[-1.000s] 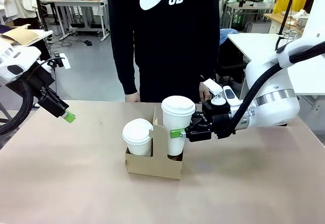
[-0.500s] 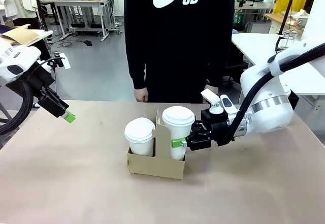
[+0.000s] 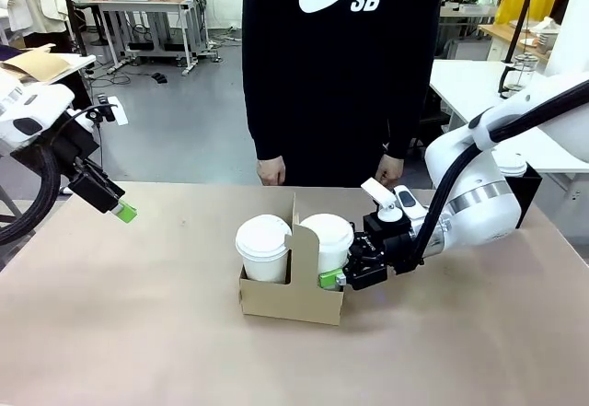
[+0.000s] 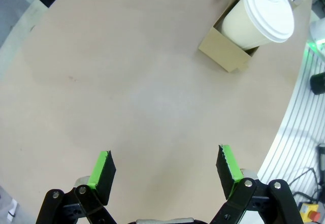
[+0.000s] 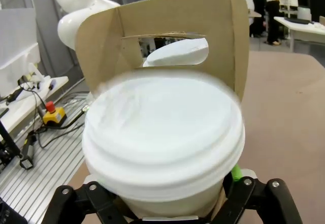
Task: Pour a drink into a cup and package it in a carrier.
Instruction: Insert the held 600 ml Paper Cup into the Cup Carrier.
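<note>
A brown cardboard carrier (image 3: 291, 301) stands mid-table with its upright handle (image 3: 300, 244) between two lidded white cups. My right gripper (image 3: 333, 279) is shut on the right cup (image 3: 328, 238), which sits low in the right pocket. From the right wrist this cup (image 5: 162, 132) is close between the fingers, with the carrier handle (image 5: 101, 46) behind it. The left cup (image 3: 263, 248) stands in the other pocket. My left gripper (image 3: 124, 210) hangs open above the table's left side, far from the carrier (image 4: 223, 51) and the cup (image 4: 259, 16). A glass jug stands on the white table at the back right.
A person in a black top stands at the far edge, hands (image 3: 270, 171) hanging just behind the carrier. A black box (image 3: 526, 188) sits behind my right arm at the back right. Bare table (image 3: 138, 332) stretches to the left and front.
My right gripper has lowered the cup from above the carrier down into its right pocket. The carrier slid slightly right. The person stepped to the right. My left arm stayed still.
</note>
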Tool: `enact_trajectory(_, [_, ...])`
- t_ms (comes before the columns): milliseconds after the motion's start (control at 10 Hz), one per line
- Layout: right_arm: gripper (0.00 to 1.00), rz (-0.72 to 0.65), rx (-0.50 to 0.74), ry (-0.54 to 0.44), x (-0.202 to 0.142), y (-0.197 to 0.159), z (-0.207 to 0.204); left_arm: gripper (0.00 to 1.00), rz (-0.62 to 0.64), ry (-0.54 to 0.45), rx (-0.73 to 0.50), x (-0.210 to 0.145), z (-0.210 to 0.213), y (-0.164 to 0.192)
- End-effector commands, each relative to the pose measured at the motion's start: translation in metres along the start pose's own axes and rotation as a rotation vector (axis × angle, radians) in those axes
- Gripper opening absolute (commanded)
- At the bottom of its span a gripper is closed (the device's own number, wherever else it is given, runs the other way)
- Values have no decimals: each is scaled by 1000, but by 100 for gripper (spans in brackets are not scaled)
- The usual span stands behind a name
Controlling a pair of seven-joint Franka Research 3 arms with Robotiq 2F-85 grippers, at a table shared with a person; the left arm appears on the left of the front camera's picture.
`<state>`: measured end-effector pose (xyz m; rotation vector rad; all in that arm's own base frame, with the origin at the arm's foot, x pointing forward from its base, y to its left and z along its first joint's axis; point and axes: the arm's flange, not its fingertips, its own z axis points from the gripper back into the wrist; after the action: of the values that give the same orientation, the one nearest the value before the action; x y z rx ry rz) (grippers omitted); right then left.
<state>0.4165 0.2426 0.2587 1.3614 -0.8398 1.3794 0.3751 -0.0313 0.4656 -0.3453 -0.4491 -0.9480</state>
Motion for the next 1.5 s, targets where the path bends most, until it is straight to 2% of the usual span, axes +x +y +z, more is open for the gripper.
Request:
enact_trajectory(0, [100, 49, -3, 32, 9, 1, 6, 100, 12, -6, -10, 2, 1, -1])
enact_trajectory(300, [100, 74, -49, 56, 23, 14, 29, 100, 12, -6, -10, 2, 1, -1])
enact_trajectory(700, [100, -1, -137, 93, 32, 29, 78, 100, 12, -6, -10, 2, 1, -1])
enact_trajectory(800, [100, -26, -204, 104, 39, 39, 97, 100, 12, -6, -10, 2, 1, -1])
enact_trajectory(1200, [100, -360, -664, 154, 62, 116, 211, 100, 12, -6, -10, 2, 1, -1])
enact_trajectory(1400, [100, -392, -800, 201, 76, 159, 237, 100, 12, -6, -10, 2, 1, -1])
